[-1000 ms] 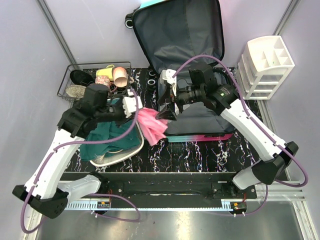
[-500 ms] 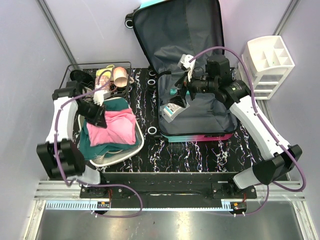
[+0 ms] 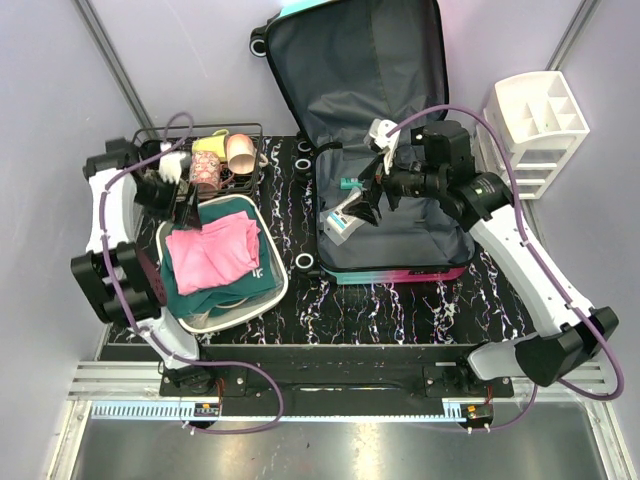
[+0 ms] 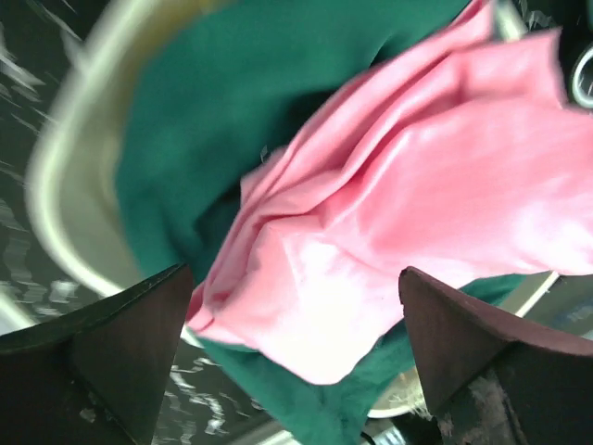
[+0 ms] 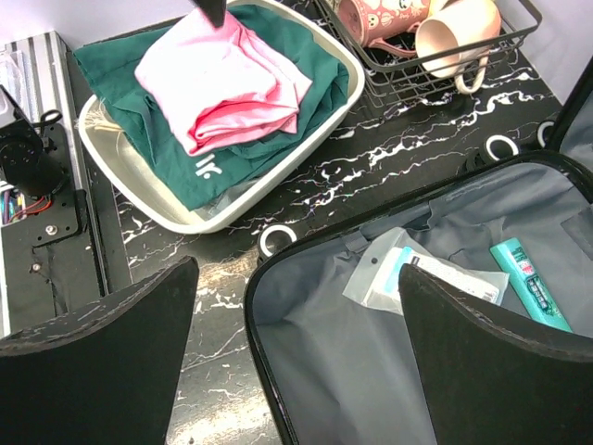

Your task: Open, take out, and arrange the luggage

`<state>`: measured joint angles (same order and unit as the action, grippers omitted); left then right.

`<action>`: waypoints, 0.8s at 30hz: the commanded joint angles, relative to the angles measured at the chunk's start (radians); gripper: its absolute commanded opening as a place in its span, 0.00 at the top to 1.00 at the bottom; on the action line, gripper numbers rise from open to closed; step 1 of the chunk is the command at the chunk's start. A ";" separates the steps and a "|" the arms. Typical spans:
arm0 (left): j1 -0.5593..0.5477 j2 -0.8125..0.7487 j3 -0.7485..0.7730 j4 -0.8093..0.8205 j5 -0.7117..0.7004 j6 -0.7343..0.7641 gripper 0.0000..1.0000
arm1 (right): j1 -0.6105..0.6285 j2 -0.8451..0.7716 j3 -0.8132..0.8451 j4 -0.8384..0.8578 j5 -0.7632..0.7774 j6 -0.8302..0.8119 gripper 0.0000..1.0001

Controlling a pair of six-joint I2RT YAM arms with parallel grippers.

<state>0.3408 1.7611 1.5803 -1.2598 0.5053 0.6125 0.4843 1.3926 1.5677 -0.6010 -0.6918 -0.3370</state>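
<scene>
In the white tub (image 3: 282,284): pink cloth (image 3: 212,250), now flat on teal cloth (image 3: 186,296); left gripper (image 3: 188,207) spread, withdrawn. Over luggage (image 3: 410,235): right gripper (image 3: 368,197) spread, packet (image 3: 340,222) lying inside.

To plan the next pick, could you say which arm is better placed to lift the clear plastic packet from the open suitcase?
Right, likely. The right gripper hangs open over the teal-and-pink hard-shell suitcase, above the clear plastic packet; the left gripper is over the pink cloth in the white tub.

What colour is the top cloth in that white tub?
The top cloth is pink, over a dark green cloth; clearest in the right wrist view.
</scene>
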 commanded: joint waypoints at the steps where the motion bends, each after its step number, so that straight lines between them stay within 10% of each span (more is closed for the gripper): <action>1: -0.132 -0.205 0.178 -0.015 -0.016 0.036 0.01 | -0.003 -0.056 -0.024 0.009 0.058 -0.002 0.01; 13: -0.675 -0.163 -0.064 0.313 -0.160 -0.044 0.01 | -0.127 -0.024 -0.026 -0.154 0.172 0.107 0.00; 24: -0.666 -0.089 -0.357 0.289 -0.330 0.350 0.03 | -0.200 -0.078 -0.110 -0.175 0.172 0.131 0.00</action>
<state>-0.3546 1.7432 1.3048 -0.9562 0.2630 0.7567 0.2852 1.3659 1.4666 -0.7753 -0.5304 -0.2256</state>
